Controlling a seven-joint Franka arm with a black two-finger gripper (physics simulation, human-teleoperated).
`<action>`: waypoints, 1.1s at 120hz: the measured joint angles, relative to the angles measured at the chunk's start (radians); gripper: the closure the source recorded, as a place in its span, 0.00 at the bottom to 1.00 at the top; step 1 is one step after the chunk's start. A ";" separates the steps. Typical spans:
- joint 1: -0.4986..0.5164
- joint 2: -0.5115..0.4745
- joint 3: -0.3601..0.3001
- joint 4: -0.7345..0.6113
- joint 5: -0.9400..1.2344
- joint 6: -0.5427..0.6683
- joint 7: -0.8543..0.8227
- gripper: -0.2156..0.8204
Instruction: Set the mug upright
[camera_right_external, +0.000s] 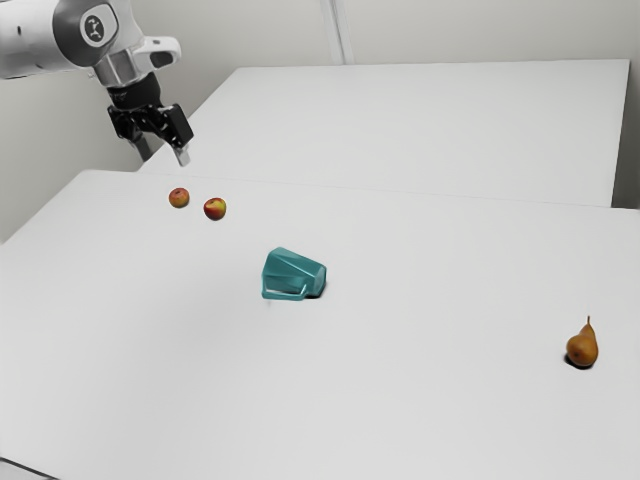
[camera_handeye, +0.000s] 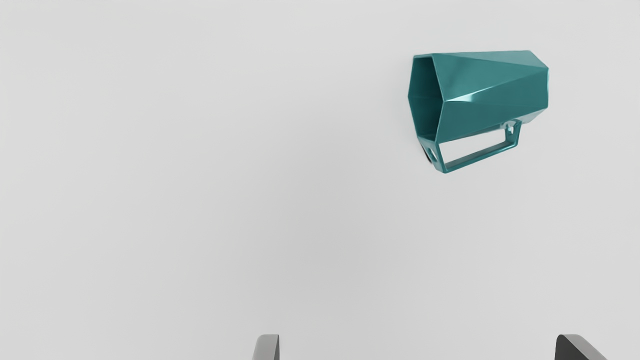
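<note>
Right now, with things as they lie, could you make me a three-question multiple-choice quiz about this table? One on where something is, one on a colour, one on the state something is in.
1. Where is the pear?
A) Touching the mug
B) Apart from the mug, farther toward the exterior view's right
C) Inside the mug

2. What colour is the mug?
A) Teal
B) Red
C) Yellow

3. How does the mug lie?
A) Upright
B) Upside down
C) On its side

Right letters:
1: B, since bare tabletop shows between the two.
2: A, since both views show a blue-green body and handle.
3: C, since its open mouth faces sideways rather than up.
</note>
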 joint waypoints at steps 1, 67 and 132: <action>0.000 0.000 0.000 0.000 0.000 0.001 0.000 0.21; 0.015 -0.082 0.004 -0.304 -0.246 0.132 0.050 0.21; 0.097 0.207 0.006 -0.353 -0.705 0.306 0.367 0.21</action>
